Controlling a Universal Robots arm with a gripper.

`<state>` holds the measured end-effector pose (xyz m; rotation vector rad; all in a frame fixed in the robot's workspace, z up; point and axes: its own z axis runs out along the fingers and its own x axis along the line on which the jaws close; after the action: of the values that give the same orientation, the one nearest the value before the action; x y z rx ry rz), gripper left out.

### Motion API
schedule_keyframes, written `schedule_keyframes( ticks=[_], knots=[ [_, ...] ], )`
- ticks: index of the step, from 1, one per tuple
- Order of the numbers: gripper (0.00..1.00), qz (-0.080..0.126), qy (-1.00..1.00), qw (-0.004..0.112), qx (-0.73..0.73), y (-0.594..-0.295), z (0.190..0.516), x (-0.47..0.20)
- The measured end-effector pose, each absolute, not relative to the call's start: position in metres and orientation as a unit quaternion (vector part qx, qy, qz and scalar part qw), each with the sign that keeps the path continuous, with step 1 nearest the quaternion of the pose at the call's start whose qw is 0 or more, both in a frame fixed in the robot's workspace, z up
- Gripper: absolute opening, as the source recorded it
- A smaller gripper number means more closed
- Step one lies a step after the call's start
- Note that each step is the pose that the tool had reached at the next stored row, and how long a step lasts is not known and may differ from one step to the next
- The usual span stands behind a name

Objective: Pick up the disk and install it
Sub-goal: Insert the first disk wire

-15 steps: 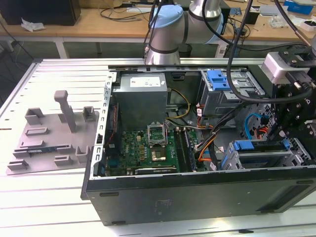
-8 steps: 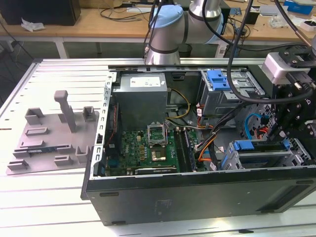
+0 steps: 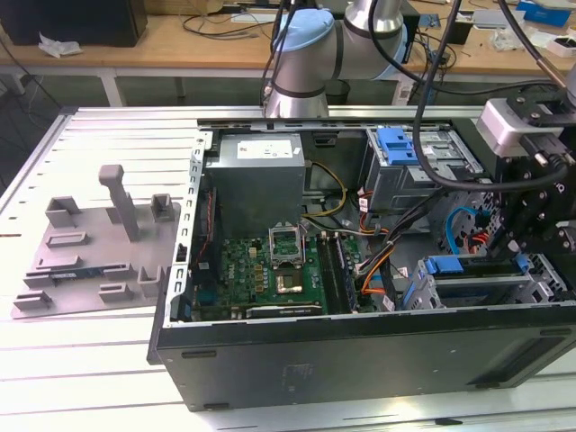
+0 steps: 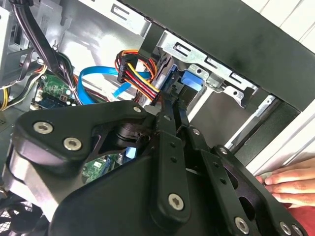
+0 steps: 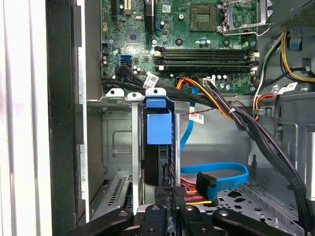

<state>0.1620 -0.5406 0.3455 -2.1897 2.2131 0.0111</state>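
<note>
A pale metal worktop (image 3: 90,144) of long ribbed slats spreads across the exterior view. Behind it stands a wooden bench (image 3: 180,40) on white legs (image 3: 110,88), carrying loose cables (image 3: 216,22) and a black box (image 3: 76,20). The light is even and soft.

Disk bracket (image 5: 159,127): smooth blue plastic

- Exterior view: bright, even light from above; pale desk (image 3: 81,396) close to washed out.
- Computer case (image 3: 360,360): interior dimmer, soft shadows.
- Second wrist view: my pincer (image 4: 173,101) dark, shaded; desk behind glaring white.
- First wrist view: motherboard (image 5: 197,29) evenly lit.
</note>
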Motion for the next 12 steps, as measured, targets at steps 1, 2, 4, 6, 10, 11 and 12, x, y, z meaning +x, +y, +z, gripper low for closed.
schedule_keyframes(
  ticks=[1,2,4,6,10,11,12],
  knots=[
    [0.17,0.004,0.711,0.014,-0.703,-0.5407,0.3449,0.162],
    [0.17,0.004,0.711,0.014,-0.703,-0.5408,0.3446,0.1621],
    [0.17,0.004,0.711,0.014,-0.703,-0.5412,0.3437,0.1621],
    [0.17,0.004,0.711,0.014,-0.703,-0.5416,0.343,0.162],
    [0.17,0.004,0.711,0.014,-0.703,-0.5425,0.3419,0.162],
    [0.17,0.004,0.711,0.014,-0.703,-0.5427,0.3416,0.1621],
    [0.17,0.004,0.711,0.014,-0.703,-0.543,0.3414,0.162]
  ],
)
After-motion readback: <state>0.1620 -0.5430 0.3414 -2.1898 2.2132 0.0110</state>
